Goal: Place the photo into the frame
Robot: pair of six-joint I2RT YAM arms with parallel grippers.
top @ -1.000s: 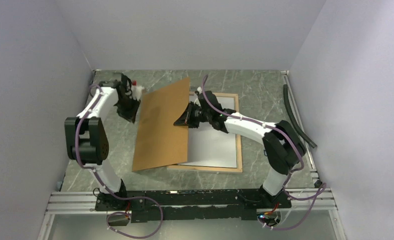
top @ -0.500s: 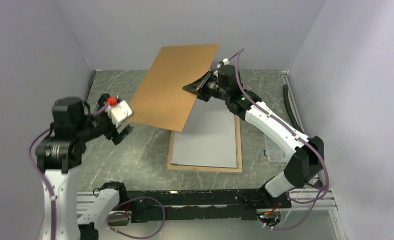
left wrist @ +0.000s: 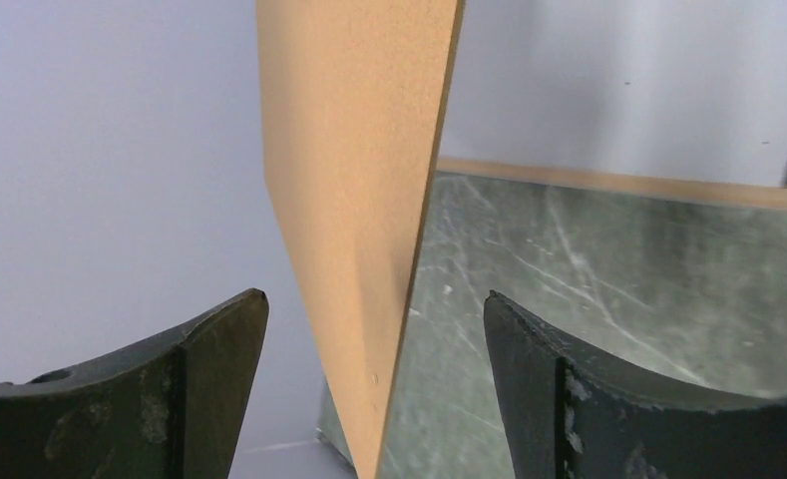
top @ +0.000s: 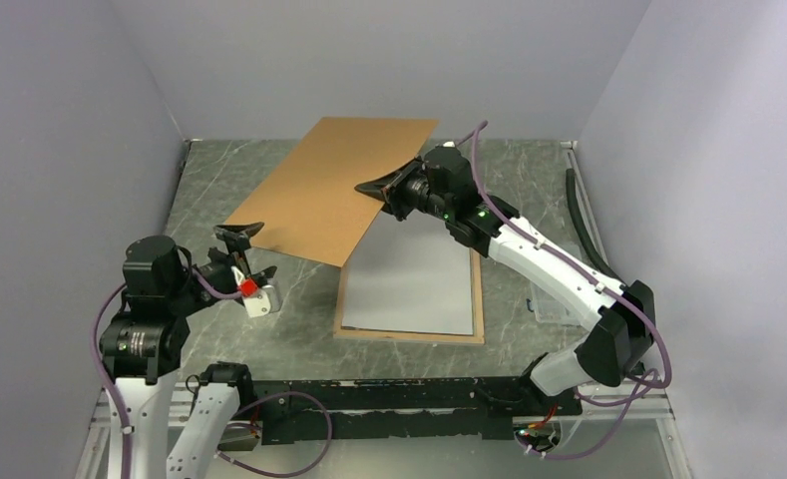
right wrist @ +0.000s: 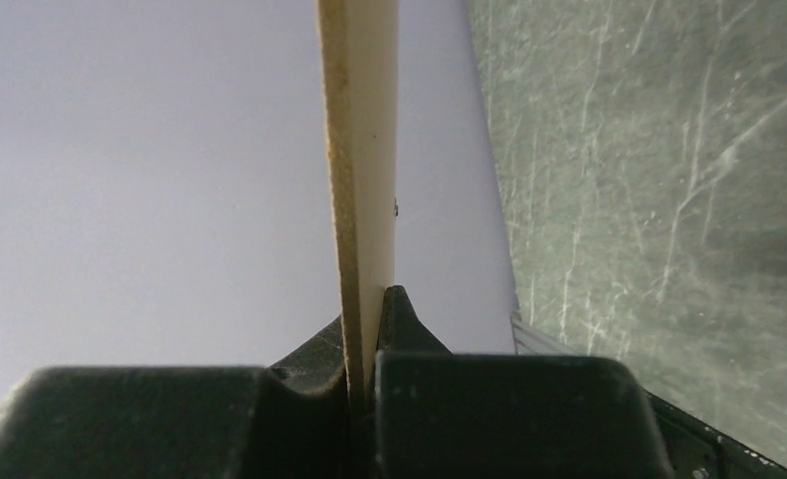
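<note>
The frame [top: 479,299] lies flat on the marble table, pale wood rim up, with a plain grey-white sheet [top: 409,289] inside it. The photo is not in view. My right gripper [top: 384,190] is shut on the right edge of the brown backing board [top: 329,185] and holds it tilted in the air over the frame's far left part. The right wrist view shows the board's edge [right wrist: 364,150] pinched between the jaws [right wrist: 369,299]. My left gripper [top: 252,251] stands open at the board's low left corner. That corner [left wrist: 359,150] sits between the spread fingers [left wrist: 374,299] without touching them.
A black hose [top: 593,230] runs along the table's right edge. Grey walls close in the left, far and right sides. The arm bases stand on a metal rail [top: 369,394] at the near edge.
My left gripper let go of the board's left edge, opened, and rose. The right gripper lifted the board off the frame and now holds it alone.
</note>
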